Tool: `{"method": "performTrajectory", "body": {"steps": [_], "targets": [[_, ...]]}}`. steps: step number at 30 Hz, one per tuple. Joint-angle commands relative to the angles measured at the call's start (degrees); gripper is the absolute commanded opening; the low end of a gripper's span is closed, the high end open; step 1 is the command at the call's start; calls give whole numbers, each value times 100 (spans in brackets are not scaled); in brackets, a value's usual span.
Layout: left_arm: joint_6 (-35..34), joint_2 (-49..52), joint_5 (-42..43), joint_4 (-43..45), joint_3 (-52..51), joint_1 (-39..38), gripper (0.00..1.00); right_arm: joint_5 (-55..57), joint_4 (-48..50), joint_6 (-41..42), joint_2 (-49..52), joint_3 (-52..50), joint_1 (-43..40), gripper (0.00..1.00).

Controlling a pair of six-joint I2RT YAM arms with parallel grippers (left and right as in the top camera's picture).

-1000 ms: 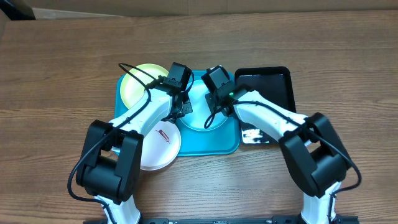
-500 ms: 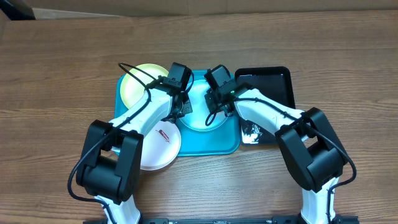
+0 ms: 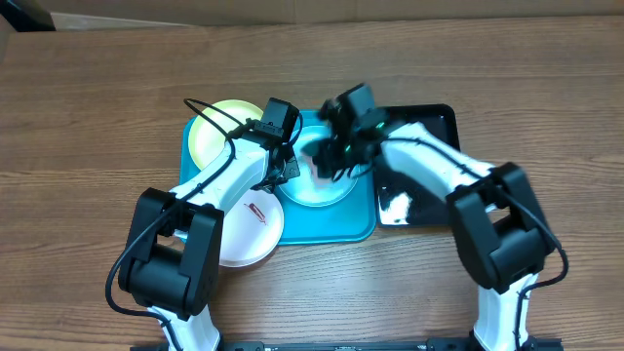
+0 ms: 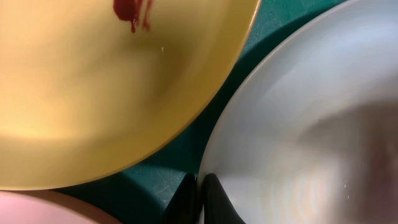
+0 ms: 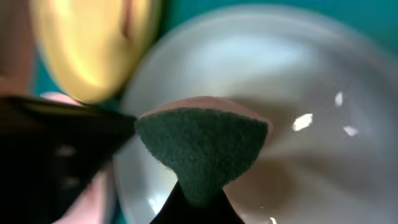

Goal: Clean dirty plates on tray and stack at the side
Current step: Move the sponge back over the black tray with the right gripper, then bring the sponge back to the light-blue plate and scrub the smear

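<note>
The right gripper [image 5: 194, 208], clamped on a sponge [image 5: 202, 143], is over the blue plate [image 3: 312, 190] on the tray [image 3: 336, 226]; the left gripper [image 4: 199, 199] pinches its rim. The yellow plate [image 3: 219, 132] and the white plate [image 3: 244, 239], at left, show smudges; none is stacked.

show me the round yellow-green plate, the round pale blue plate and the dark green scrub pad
round yellow-green plate [image 3: 216, 132], overhead view, its bare middle
round pale blue plate [image 3: 314, 191], overhead view, its near inner surface
dark green scrub pad [image 5: 202, 146], right wrist view, the pad's flat face
</note>
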Motion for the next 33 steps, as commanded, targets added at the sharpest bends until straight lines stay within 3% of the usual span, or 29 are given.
{"method": "performTrajectory", "body": {"steps": [1, 7, 13, 19, 27, 33], "targets": [[26, -35, -144, -13, -48, 35, 4, -1224, -87, 22, -638, 262, -527, 4], [24, -35, -142, -11, -48, 35, 4, -997, -1187, -354, -984, 262, -1327, 4], [26, -35, -142, 7, -48, 35, 4, 647, -2363, -498, -981, 258, -1784, 4], [24, -35, -138, 24, -48, 33, 4, 1478, -2715, -494, -981, 221, -1801, 4], [26, -35, -142, 15, -48, 28, 4, 975, -2686, -472, -981, 221, -1799, 4], [26, -35, -140, 22, -48, 28, 4, -1196, -2374, -479, -968, 195, -1803, 4]]}}
